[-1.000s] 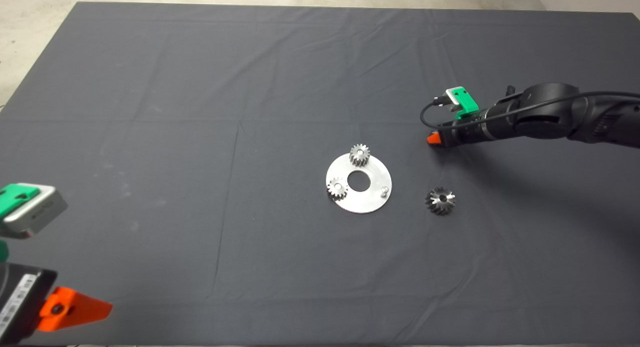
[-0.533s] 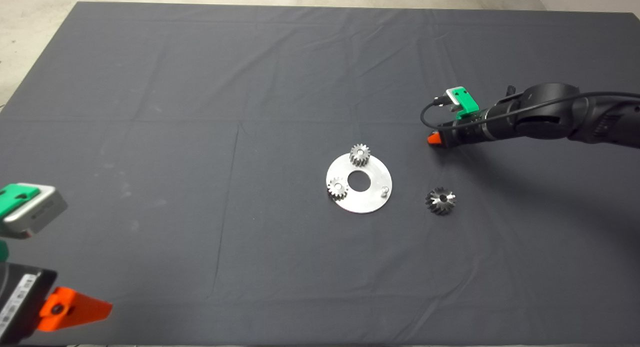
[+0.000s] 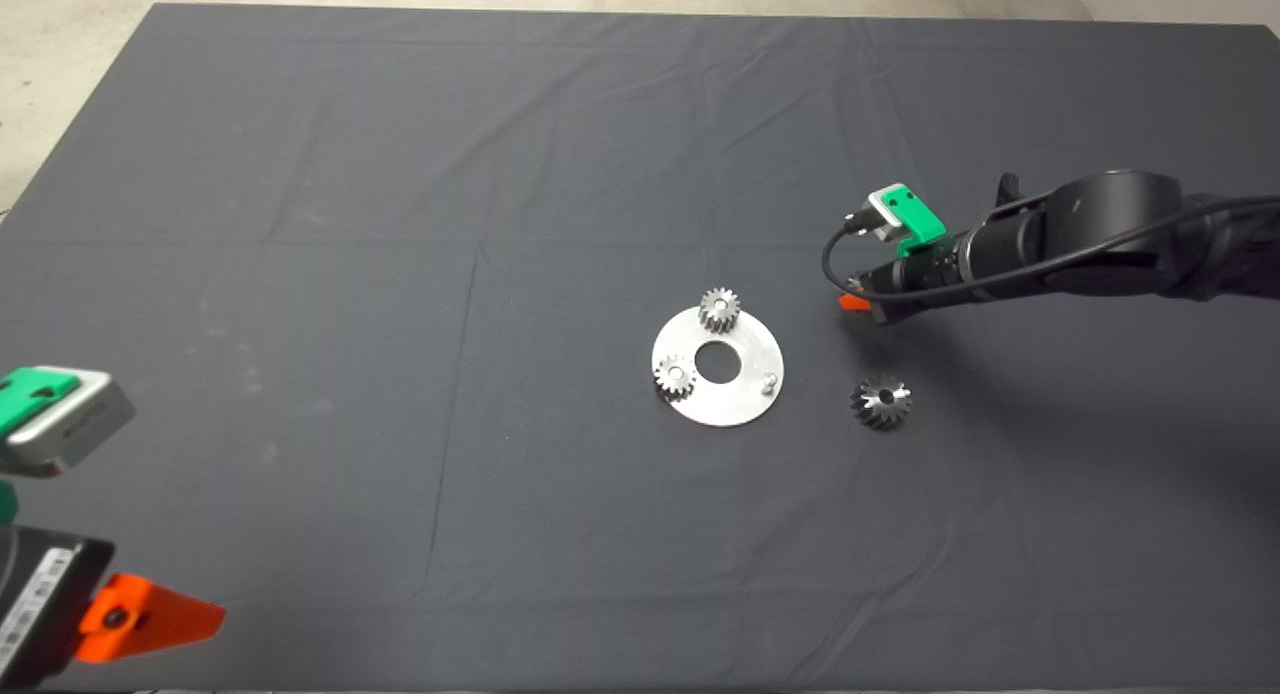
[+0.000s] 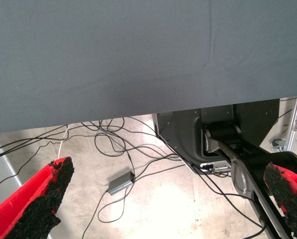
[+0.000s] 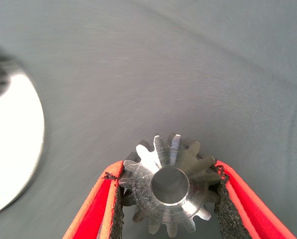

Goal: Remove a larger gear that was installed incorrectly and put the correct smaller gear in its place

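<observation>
My right gripper (image 5: 167, 172) is shut on the smaller gear (image 5: 170, 186), a grey toothed gear with a bright centre hole, its pads pressing on the teeth at both sides. From the head camera that gripper (image 3: 852, 301) hovers just right of and beyond the round silver plate (image 3: 745, 399); the gear itself is hidden there. The larger gear (image 3: 880, 402), with flared teeth, lies loose on the mat right of the plate. A bare pin (image 3: 769, 381) stands on the plate's right side. My left gripper (image 3: 150, 619) is parked open at the lower left edge.
Two small light-silver gears (image 3: 718, 309) (image 3: 675, 376) sit on the plate around its centre hole. The plate's bright edge (image 5: 14, 144) shows in the right wrist view. Beyond the mat's edge, the left wrist view shows floor cables (image 4: 113, 149) and the robot base (image 4: 213, 134).
My right arm has swung left and nearer, closer to the plate, its wrist turned. The gears on the mat and the left arm have not moved.
</observation>
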You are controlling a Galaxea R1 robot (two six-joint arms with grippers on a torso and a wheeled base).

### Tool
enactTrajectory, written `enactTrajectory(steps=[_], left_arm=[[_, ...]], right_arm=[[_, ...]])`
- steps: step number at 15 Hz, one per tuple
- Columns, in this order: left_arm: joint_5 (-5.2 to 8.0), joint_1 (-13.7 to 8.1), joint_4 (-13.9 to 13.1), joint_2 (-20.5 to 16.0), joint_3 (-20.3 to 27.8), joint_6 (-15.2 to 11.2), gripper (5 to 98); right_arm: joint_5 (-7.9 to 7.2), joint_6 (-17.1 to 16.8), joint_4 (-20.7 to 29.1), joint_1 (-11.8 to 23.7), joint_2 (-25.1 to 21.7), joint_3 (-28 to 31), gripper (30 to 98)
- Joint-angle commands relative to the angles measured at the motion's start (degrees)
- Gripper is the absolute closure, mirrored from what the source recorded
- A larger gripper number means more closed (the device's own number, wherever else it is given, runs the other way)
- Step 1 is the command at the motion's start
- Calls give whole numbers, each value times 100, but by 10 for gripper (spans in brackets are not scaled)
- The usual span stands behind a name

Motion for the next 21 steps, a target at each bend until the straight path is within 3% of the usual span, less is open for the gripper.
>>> enactTrajectory(steps=[1, 4, 14, 18, 21], left_arm=[[204, -24, -62, 1, 68, -11, 53], [204, -24, -62, 1, 60, -11, 53], [195, -24, -62, -78, 68, -11, 53], [202, -24, -62, -78, 68, -11, 53], [195, -24, -62, -78, 68, -2, 53]], right_arm=[[-322, 58, 122, 251, -17, 456, 881], [-314, 95, 412, 260, 72, 622, 881], [-323, 375, 515, 260, 791, 719, 881], [-454, 359, 515, 260, 948, 771, 882], [-463, 305, 507, 251, 1003, 763, 882]])
